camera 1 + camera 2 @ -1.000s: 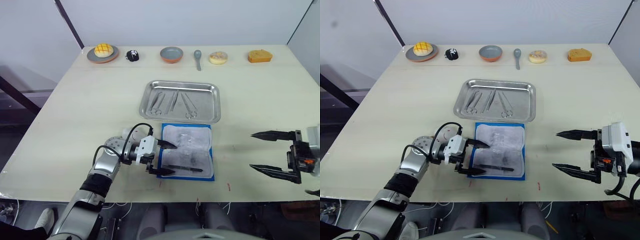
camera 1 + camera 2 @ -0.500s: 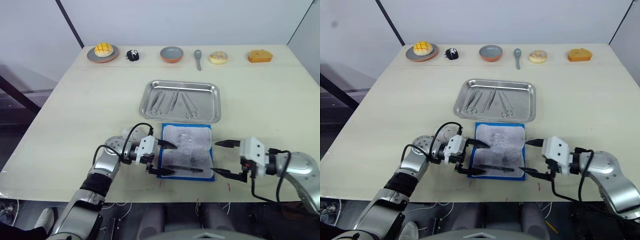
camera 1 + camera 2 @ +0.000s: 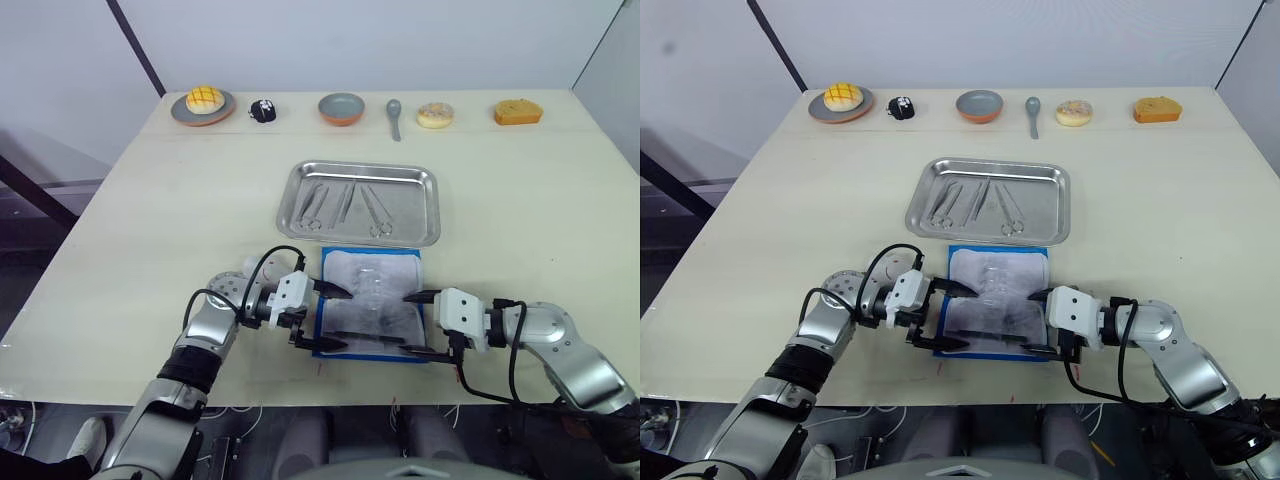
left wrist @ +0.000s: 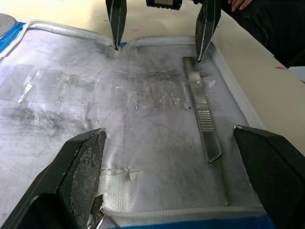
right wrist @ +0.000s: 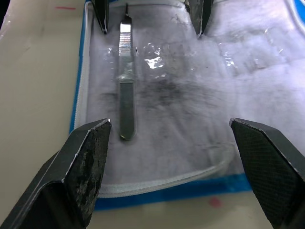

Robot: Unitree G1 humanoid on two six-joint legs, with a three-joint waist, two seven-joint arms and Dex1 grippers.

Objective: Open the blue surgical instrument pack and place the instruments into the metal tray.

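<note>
The tabletop (image 3: 150, 220) carries one metal tray (image 3: 432, 210) in the middle, and just in front of it, on the robot's side, lies the one blue surgical instrument pack (image 3: 372, 303), already opened flat with its whitish lining up. What changed in the last second is the right gripper (image 3: 420, 323): it was well out to the right, away from the pack, and now it stands at the pack's right edge with its fingers wide apart. The left gripper (image 3: 329, 315) has stayed at the left edge, fingers also apart and holding nothing. I judge that both arms are now placed for the last pick. I count about four of the instruments (image 3: 346, 203) in the tray, and one slim flat-handled tool (image 4: 203, 120) on the lining.
</note>
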